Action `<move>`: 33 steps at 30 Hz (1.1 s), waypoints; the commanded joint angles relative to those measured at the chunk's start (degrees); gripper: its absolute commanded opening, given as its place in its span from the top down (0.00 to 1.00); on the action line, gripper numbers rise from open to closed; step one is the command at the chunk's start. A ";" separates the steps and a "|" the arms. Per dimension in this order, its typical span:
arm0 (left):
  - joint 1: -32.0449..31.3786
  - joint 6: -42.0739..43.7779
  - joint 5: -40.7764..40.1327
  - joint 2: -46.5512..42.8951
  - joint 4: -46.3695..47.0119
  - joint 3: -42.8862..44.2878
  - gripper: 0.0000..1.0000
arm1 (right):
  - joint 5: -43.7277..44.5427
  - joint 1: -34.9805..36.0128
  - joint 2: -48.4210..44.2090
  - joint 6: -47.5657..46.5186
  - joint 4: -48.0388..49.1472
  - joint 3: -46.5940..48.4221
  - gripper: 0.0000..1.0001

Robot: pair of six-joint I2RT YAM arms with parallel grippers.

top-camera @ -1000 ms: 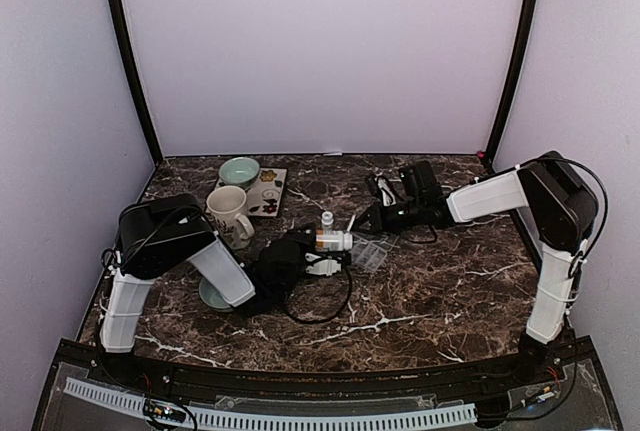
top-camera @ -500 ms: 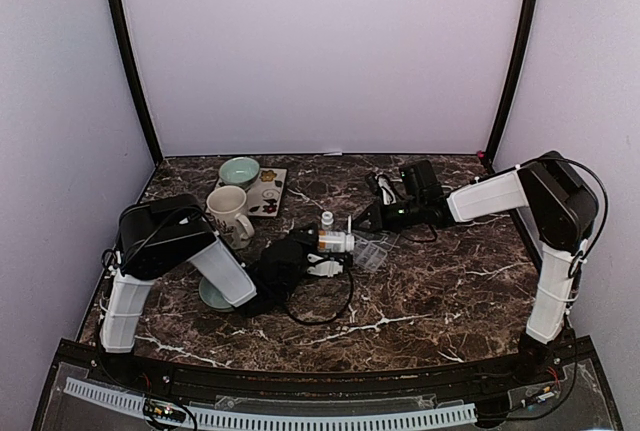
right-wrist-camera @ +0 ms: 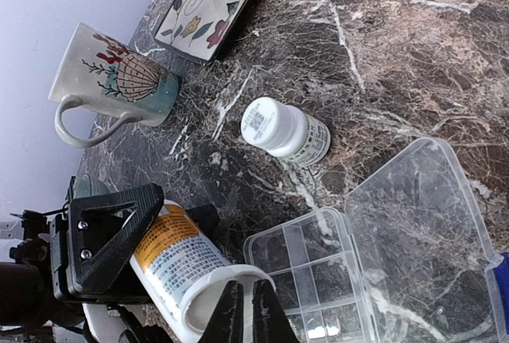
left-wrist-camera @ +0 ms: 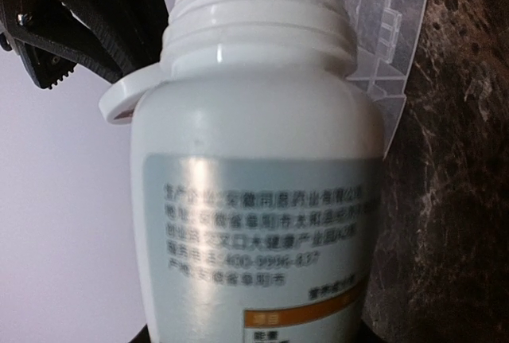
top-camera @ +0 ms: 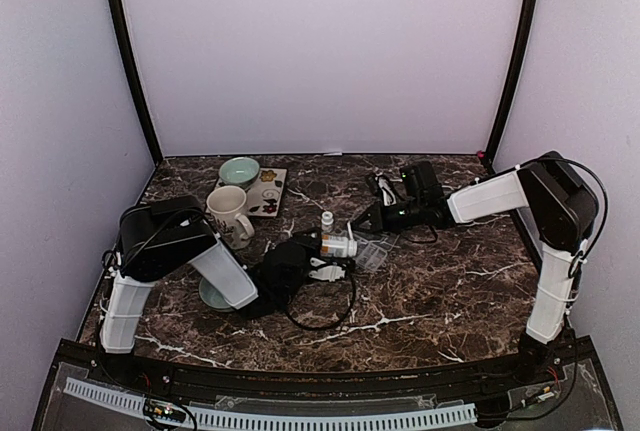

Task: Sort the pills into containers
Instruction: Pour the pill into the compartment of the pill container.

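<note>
Bottle (right-wrist-camera: 187,267) lies sideways in the left hand (top-camera: 312,251), mouth pointing at the clear box (right-wrist-camera: 318,271) just beside it, lower right, on the counter (right-wrist-camera: 413,56). Right hand (right-wrist-camera: 242,311), pinched shut, maybe touches the mouth.

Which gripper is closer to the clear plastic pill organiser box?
Right. The right gripper, shut, is at the corner of the clear plastic pill organiser box; the left gripper sits farther left, holding a large white plastic bottle.

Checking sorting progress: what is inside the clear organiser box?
The organiser box lies open, lid laid back. The compartments in view look empty. The lower ones are cut off by the picture's edge, and the right gripper covers a corner, so their contents cannot be told.
</note>
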 commanded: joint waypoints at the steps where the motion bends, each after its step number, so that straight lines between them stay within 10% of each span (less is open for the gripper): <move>1: -0.30 1.63 -1.26 -0.09 -0.62 1.61 1.00 | -0.82 -0.24 -0.35 -0.48 2.86 -1.00 0.93; 33: -0.13 2.63 -0.02 -4.29 -6.75 1.41 1.00 | -1.25 -0.24 -0.85 -0.39 3.77 -1.70 0.93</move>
